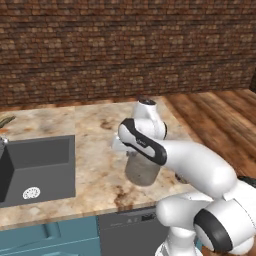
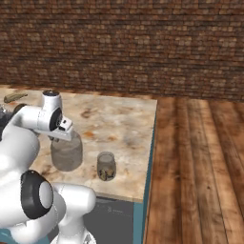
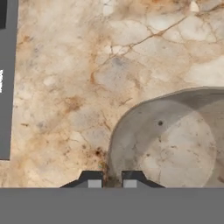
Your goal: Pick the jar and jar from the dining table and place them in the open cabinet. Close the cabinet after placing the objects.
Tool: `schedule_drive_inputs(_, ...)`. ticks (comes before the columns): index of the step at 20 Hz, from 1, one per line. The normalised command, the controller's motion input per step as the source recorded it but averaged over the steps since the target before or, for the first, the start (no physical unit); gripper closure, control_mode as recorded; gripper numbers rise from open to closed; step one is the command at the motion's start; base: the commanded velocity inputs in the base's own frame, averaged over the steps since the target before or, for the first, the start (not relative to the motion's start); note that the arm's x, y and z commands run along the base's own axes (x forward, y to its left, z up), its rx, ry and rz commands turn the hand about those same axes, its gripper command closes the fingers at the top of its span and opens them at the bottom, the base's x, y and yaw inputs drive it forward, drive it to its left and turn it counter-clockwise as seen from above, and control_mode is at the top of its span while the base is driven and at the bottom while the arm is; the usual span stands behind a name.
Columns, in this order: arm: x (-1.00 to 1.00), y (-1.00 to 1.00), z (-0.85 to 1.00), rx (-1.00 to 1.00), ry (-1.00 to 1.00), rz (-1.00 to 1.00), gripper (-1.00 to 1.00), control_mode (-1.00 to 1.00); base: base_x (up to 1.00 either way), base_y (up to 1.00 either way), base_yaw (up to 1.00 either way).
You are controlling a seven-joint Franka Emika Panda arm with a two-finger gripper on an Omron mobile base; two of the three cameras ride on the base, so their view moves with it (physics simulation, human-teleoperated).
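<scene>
On the dining table [image 2: 124, 119], near its front edge, the wide smoky jar [image 2: 66, 153] stands upright under the gripper [image 3: 112, 178], whose jaws are nearly pressed together, pinching the jar's thin rim. Such a narrow bite on smooth translucent glass could slip or tip the round jar when lifted. Just beside it stands the small clear jar [image 2: 106, 166], brownish at the bottom, on marbled stone.

My arm rises from the lower right of the left base view, bends at a dark-banded elbow and reaches to mid-frame, wrist turned downward. My tool [image 3: 113, 178] shows at the bottom centre of the hand view, its two dark fingertips [image 3: 91, 178] drawn close together, nearly touching, with the smoky jar's rim between them.
</scene>
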Motion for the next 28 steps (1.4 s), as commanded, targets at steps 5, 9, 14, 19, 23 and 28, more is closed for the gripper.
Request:
schedule_drive_inputs(5,-0.30,-0.09,0.56,-0.10,0.00,-0.07,1.00,-1.00,0.00,0.00,0.00)
schedule_drive_inputs(9,-0.24,-0.20,0.53,-0.07,0.00,-0.07,1.00,-1.00,0.00,0.00,0.00)
schedule_drive_inputs(14,-0.28,-0.40,0.43,-0.03,0.00,-0.05,1.00,-1.00,0.00,0.00,0.00)
schedule_drive_inputs(19,-0.18,-0.34,0.42,-0.03,0.00,-0.04,1.00,-1.00,0.00,0.00,0.00)
schedule_drive_inputs(23,-0.12,-0.02,0.20,-0.01,0.00,-0.05,1.00,-1.00,0.00,0.00,0.00)
schedule_drive_inputs(28,0.00,0.00,0.00,0.00,0.00,0.00,1.00,-1.00,0.00,0.00,0.00)
